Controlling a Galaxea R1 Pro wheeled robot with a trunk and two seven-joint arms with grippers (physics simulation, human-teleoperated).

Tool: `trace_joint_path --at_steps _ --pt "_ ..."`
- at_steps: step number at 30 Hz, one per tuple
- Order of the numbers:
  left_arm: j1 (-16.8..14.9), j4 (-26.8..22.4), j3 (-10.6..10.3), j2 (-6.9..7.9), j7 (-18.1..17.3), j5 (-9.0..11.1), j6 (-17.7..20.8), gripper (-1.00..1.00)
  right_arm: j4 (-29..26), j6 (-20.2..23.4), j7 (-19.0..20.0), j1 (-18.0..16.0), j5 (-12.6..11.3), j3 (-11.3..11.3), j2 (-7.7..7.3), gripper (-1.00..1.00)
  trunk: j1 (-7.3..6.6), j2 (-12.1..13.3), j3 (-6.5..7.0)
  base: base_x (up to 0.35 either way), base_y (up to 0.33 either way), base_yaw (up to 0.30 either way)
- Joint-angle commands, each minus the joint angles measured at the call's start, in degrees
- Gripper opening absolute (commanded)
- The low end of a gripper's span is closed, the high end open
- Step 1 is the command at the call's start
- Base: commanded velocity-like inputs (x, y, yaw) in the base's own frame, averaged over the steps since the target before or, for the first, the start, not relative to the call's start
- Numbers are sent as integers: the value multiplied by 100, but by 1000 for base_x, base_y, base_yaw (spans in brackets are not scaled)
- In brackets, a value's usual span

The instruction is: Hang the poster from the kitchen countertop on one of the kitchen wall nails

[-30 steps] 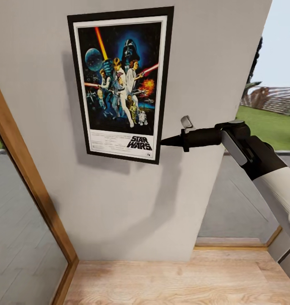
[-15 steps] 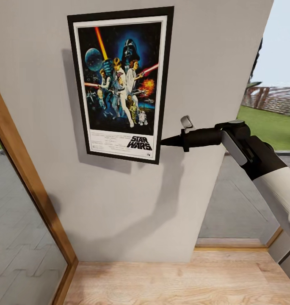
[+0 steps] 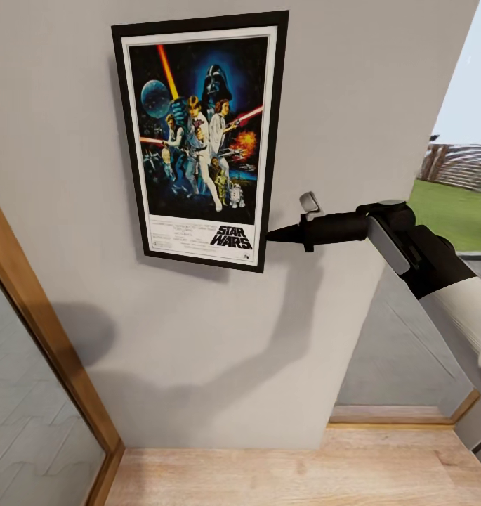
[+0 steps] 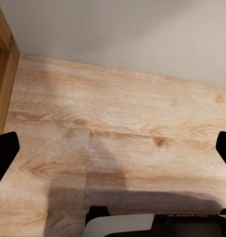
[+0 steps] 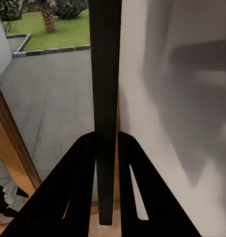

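The poster (image 3: 198, 133), black-framed with a white border and "STAR WARS" at its bottom, stands upright and flat in front of a grey wall (image 3: 219, 337). My right gripper (image 3: 272, 235) is shut on the frame's lower right edge. In the right wrist view the black frame edge (image 5: 105, 64) runs straight up from between the two closed fingers of the right gripper (image 5: 106, 140). My left gripper (image 4: 113, 153) is open over pale wood floor (image 4: 117, 123), its black fingertips (image 4: 4, 158) far apart and holding nothing. The kitchen countertop is out of view.
A wood-framed window (image 3: 43, 337) slants along the wall's left side. The wall's right edge gives onto a tall window with a lawn (image 3: 451, 211) and paving outside. Pale plank floor (image 3: 282, 471) lies at the wall's foot.
The background has slid right in the head view: the wall's right edge and shadows shifted. The poster and right gripper keep their place in the picture, so the camera moved with them.
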Motion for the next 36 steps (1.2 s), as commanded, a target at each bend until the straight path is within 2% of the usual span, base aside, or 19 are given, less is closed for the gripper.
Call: trace_joint_path --at_steps 1,36 --pt "-1 -3 13 -1 -30 8 -4 100 1 55 -5 -9 -57 17 -6 -100 4 -12 -12 38 0 0" --pt "-1 3 16 -1 -30 6 -4 100 1 55 -12 -9 -57 17 -6 -100 4 -12 -12 2 0 0"
